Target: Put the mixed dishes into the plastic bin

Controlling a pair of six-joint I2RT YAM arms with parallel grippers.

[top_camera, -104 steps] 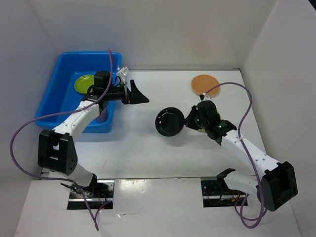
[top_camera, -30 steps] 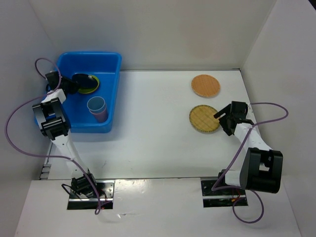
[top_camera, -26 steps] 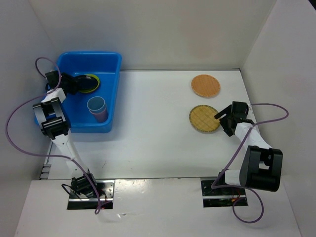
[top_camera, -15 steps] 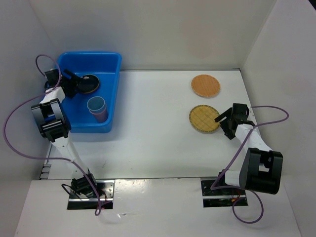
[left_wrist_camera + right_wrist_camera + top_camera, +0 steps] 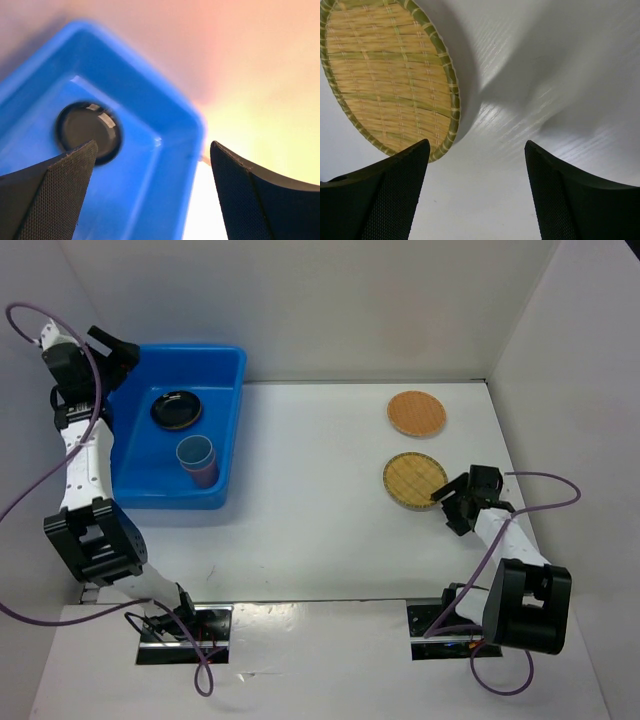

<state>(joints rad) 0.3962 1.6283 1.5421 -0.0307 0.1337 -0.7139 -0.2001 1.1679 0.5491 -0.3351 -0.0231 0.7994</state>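
Observation:
The blue plastic bin [image 5: 150, 502] stands at the far left. Inside it lie a black plate [image 5: 175, 408] and a blue cup [image 5: 195, 453] with a pink cup [image 5: 206, 478] showing beneath it. My left gripper [image 5: 118, 348] hangs open and empty above the bin's far left corner. In the left wrist view it [image 5: 152, 195] looks down at the bin [image 5: 165, 115] and black plate [image 5: 87, 131]. A green-rimmed woven disc [image 5: 415, 480] and an orange-tan woven disc [image 5: 417, 412] lie at right. My right gripper [image 5: 447, 504] stands open, low on the table beside the first disc [image 5: 390, 80], apart from it.
White walls close the table in on the left, back and right. The right arm's purple cable [image 5: 545, 502] loops toward the right wall. The left arm's cable [image 5: 40, 490] hangs along the left wall.
My left gripper opened, left the black plate in the bin, then rose toward the far left corner. My right gripper slid slightly nearer along the woven disc's edge and narrowed a little.

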